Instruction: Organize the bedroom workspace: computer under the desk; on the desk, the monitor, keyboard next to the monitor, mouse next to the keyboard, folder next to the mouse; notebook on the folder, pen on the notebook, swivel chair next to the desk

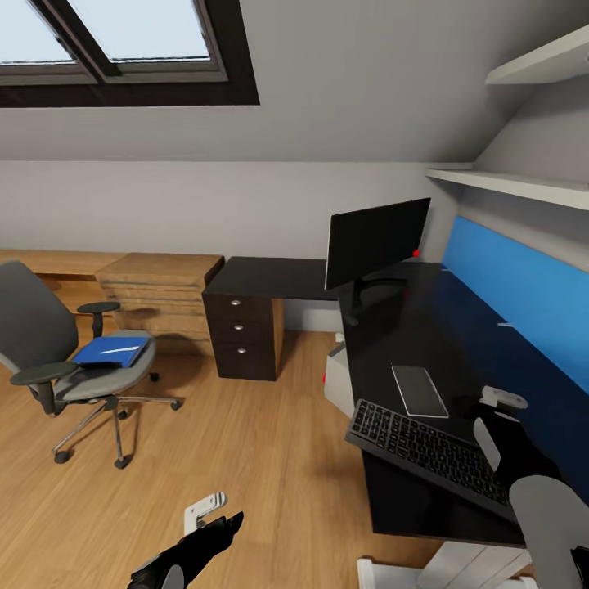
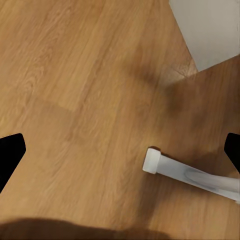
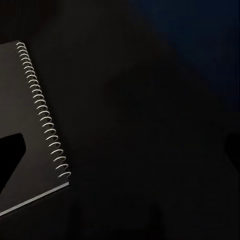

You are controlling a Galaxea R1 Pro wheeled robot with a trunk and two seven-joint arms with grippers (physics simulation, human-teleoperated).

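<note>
Resting on the seat of the swivel chair (image 1: 49,343), well apart from the desk (image 1: 425,343), the blue folder (image 1: 110,352) carries the white pen (image 1: 121,349) on top. On the glossy black top stand the monitor (image 1: 376,241), the grey notebook (image 1: 419,390) and, overhanging the near edge at a tilt, the keyboard (image 1: 429,454), while the computer (image 1: 338,378) sits on the floor beneath. The left gripper (image 2: 120,150) hangs spread and empty over the wooden floor (image 2: 75,75), and the right gripper (image 3: 120,150), also spread and holding nothing, hovers above the dark top beside the notebook's spiral binding.
</note>
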